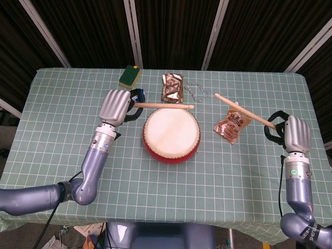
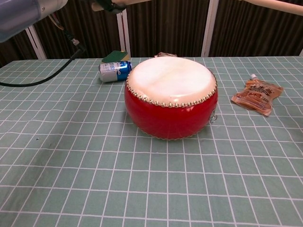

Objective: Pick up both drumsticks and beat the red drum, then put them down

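Note:
The red drum [image 1: 171, 133] with its white skin sits mid-table, large in the chest view [image 2: 171, 97]. My left hand [image 1: 115, 105] grips a wooden drumstick [image 1: 163, 106] that reaches right, above the drum's far rim. My right hand [image 1: 296, 133] holds the other drumstick [image 1: 245, 110], angled up-left over the orange pouch, well off the drum. In the chest view only the left forearm, part of the left hand and stretches of both drumsticks show at the top edge.
Behind the drum lie a green sponge [image 1: 130, 76], a blue-and-white can [image 2: 114, 70], a brown foil packet [image 1: 173, 87] and a clear wrapper [image 1: 197, 91]. An orange pouch [image 1: 231, 124] lies right of the drum. The checked cloth [image 1: 171, 181] covers the table.

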Controlling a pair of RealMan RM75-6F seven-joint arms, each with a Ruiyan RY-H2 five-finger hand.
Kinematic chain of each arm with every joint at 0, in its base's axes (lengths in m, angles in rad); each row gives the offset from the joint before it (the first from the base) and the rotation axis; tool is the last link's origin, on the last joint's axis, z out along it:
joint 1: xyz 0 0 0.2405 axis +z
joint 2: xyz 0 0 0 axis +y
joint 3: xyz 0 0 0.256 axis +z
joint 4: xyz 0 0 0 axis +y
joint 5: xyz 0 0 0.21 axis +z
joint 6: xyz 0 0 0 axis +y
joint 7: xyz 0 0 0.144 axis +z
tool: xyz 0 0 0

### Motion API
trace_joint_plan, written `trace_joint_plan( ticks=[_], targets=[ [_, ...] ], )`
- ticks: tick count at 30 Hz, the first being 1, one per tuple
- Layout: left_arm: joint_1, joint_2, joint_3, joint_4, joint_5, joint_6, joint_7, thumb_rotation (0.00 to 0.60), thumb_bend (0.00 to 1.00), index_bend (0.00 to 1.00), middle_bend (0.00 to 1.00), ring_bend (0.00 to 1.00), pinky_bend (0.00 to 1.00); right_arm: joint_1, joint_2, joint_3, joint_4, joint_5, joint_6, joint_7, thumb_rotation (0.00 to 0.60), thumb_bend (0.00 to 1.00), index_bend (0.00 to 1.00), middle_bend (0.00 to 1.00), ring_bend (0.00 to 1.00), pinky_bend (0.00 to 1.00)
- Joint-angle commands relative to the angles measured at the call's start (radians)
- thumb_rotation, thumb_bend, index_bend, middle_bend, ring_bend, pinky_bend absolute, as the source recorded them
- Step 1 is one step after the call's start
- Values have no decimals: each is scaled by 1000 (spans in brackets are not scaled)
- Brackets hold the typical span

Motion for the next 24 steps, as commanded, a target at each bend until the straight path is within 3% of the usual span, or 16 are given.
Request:
trace_joint_plan(
  ticks=[1,5,8,11,12,14,16,19,22,24],
  targets=[
    [-30,-75,5,90,43,9,-32,600,507,773,1000,1000,1000,-2,-3,-1,15,0,-17,8,600,689,970,1000,1000,1000],
    [-51,-121,44,175,-1,-54,21,600,507,773,1000,1000,1000,-2,-12,-3,38,11,-34,12,600,689,970,1000,1000,1000],
    [-77,-143,89,238,-95,-134,143,600,508,773,1000,1000,1000,-3,-14,-3,49,19,-44,10,600,688,970,1000,1000,1000],
    [-127,-147,132,277,-308,-208,380,600,511,774,1000,1000,1000,-3,-15,-2,55,28,-52,8,600,687,970,1000,1000,1000],
    [-157,-140,153,277,-431,-220,511,600,512,774,1000,1000,1000,-3,-15,-2,56,30,-54,7,600,688,970,1000,1000,1000],
    [-220,-118,179,250,-651,-207,728,600,512,774,1000,1000,1000,-4,-15,-3,57,32,-56,3,600,688,970,1000,1000,1000],
    [-273,-101,167,217,-810,-166,858,600,512,775,1000,1000,1000,-4,-16,-5,56,32,-58,-2,600,689,970,1000,1000,1000],
    [-281,-82,107,185,-807,-143,807,600,512,776,1000,1000,1000,-6,-16,-5,59,32,-55,-6,600,688,970,1000,1000,1000],
    [-243,-50,48,138,-663,-139,647,600,512,777,1000,1000,1000,-10,-16,-6,56,30,-51,-6,600,689,970,1000,1000,1000],
    [-202,-19,29,97,-512,-118,524,600,512,777,1000,1000,1000,-13,-17,-9,53,18,-45,-9,600,689,970,1000,1000,1000]
  ],
)
